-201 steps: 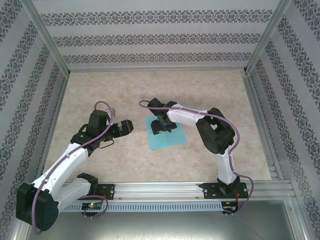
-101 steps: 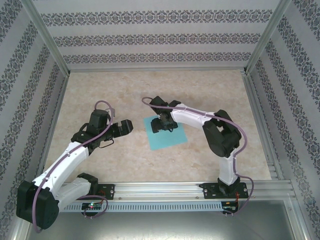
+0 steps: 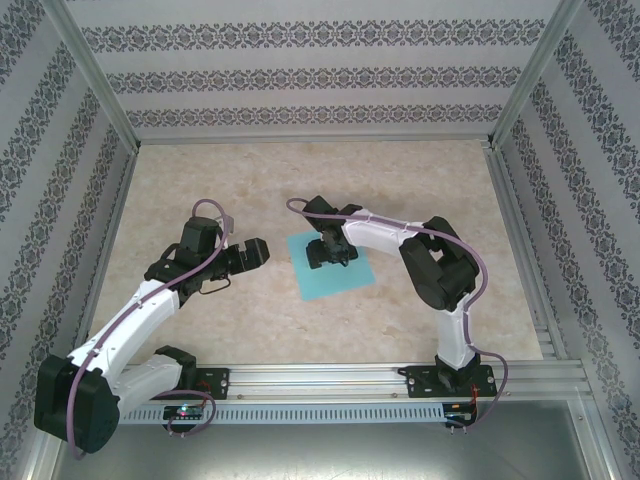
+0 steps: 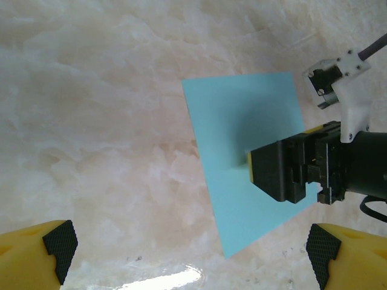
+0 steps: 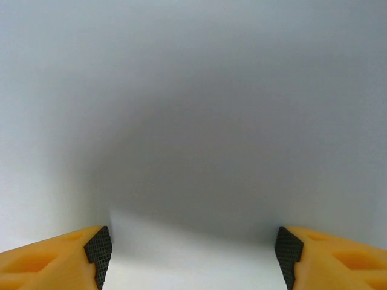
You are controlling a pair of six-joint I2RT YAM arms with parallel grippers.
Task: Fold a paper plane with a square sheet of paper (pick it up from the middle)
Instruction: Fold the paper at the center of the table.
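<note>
White arms [image 3: 130, 325], black joints [image 3: 432, 268], purple cables [image 3: 207, 206].

1. A beige tabletop [image 3: 250, 330] with a marble pattern of cream and tan veins forms the floor of the enclosure.
2. A back wall panel [image 3: 310, 80] carries white wallpaper with horizontal bands of grey-purple ornament.
3. A left wall panel [image 3: 50, 170] and a right wall panel [image 3: 590, 200] carry the same banded wallpaper, slanting outward in the top view.
4. Bare aluminium corner posts [image 3: 95, 80] stand where the walls meet.
5. A silver aluminium rail [image 3: 330, 378] runs along the near edge of the tabletop, with a plain grey metal sheet [image 3: 350, 450] just below it.
6. Lighting is soft and even; a white glare patch [image 4: 163, 279] shows on the glossy tabletop in the left wrist view.
</note>
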